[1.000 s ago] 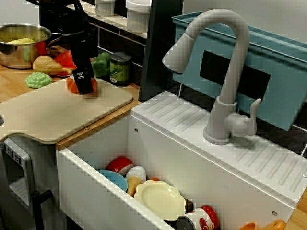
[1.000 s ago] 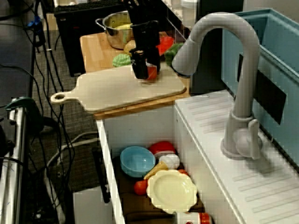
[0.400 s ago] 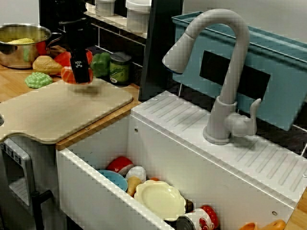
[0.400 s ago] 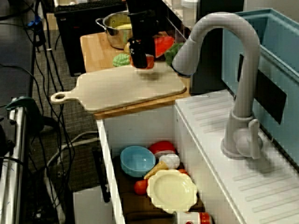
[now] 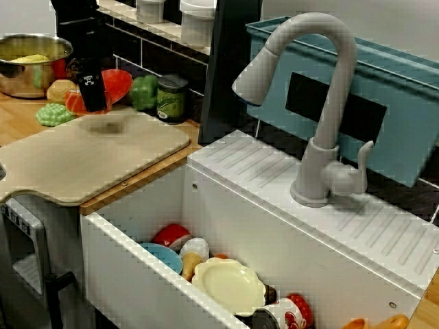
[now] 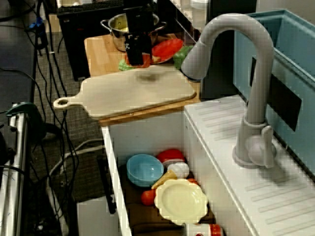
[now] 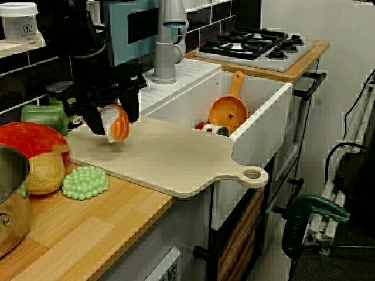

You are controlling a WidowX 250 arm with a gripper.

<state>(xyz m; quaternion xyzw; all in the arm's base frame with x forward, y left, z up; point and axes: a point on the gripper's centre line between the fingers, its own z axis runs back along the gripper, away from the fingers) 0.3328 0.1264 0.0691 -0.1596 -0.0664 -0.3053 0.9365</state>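
My gripper point(image 7: 113, 122) is shut on a small orange-and-white toy food piece point(image 7: 119, 126) and holds it in the air above the far end of the pale cutting board point(image 7: 170, 155). In the view across the sink, the gripper point(image 5: 91, 96) hangs over the board's back-left corner point(image 5: 82, 157), with the orange piece point(image 5: 74, 103) showing behind its black fingers. In the view from above the sink's end, the gripper point(image 6: 135, 53) carries the piece point(image 6: 141, 60) near the board's far edge point(image 6: 133, 91). A shadow lies on the board below it.
Just behind the gripper are a red toy point(image 5: 116, 82), a green pepper point(image 5: 144, 92), a bumpy green toy point(image 7: 86, 181), a yellow toy point(image 7: 44, 172) and a steel pot point(image 5: 27, 62). A jar point(image 5: 171, 98) stands by the board. The sink holds a cream plate point(image 5: 230, 284) and blue bowl point(image 6: 145, 169) below the faucet point(image 5: 322, 103).
The gripper has risen from the cutting board with the orange piece shut in it and moved back toward the pot and the other toys.
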